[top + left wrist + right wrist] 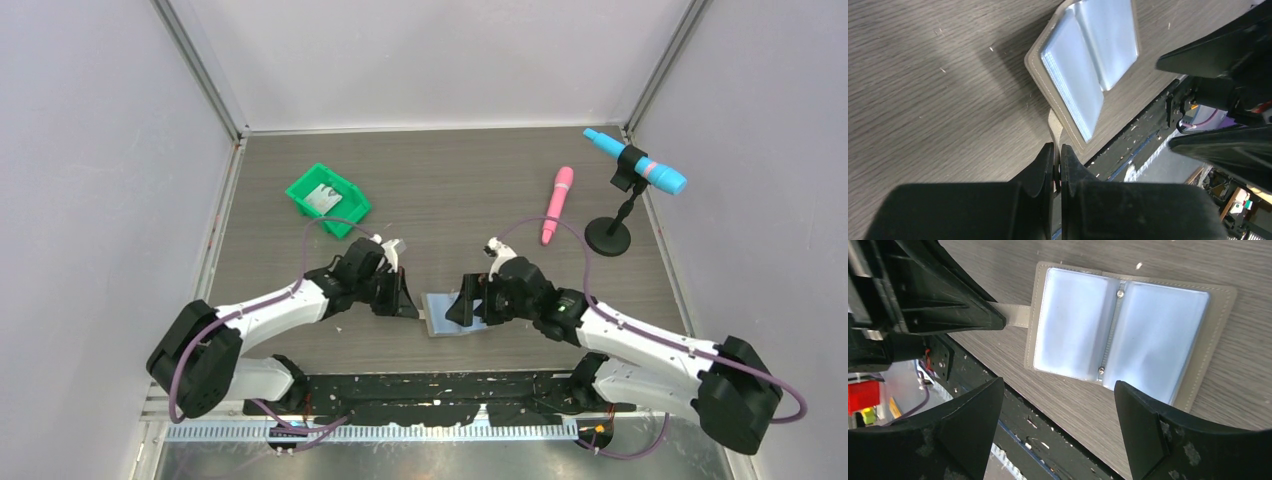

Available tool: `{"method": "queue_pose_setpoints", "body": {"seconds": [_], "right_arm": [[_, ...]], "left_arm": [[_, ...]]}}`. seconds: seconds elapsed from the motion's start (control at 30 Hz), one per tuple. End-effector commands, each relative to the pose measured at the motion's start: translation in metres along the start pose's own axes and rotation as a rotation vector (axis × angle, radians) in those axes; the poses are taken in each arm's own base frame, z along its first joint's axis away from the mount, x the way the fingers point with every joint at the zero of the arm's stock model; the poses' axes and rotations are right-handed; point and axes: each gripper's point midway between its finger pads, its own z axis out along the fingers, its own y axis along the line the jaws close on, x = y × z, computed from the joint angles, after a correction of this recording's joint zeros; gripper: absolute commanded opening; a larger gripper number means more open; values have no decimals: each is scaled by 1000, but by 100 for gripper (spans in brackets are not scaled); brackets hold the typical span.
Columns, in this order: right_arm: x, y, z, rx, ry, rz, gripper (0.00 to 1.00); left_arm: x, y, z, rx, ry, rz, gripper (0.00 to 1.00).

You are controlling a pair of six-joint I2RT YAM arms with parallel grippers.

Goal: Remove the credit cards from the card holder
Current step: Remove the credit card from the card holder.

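One open card holder (1128, 330), near counter (450, 200) edge
Left end effector (1057, 160) clamped on its tab (1054, 125), right end effector (1058, 385) spread above: pin the tab, lower squarely over one pocket

Glossy plastic-lined, perhaps leatherette card holder (1120, 335); matt wood-grain table (1198, 260)

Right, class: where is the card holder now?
In the top view the card holder lies open at the table's near edge, between the left gripper, pinching its tab, and the open right gripper.
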Motion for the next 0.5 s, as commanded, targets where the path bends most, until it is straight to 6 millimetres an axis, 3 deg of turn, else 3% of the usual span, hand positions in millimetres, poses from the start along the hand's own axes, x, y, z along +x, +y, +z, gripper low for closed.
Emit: {"method": "queue_pose_setpoints", "body": {"seconds": [0.0,0.23,0.47], "right_arm": [[-20,26,12,-11,-64,-48,88],[-6,27,42,7,11,-81,86],[5,25,59,7,55,-93,82]], "left_arm": [[-6,-19,-8,73,-48,19,0],[-4,-20,-10,82,-48,21,0],[-1,-17,-10,76,-46,22,0]]}}
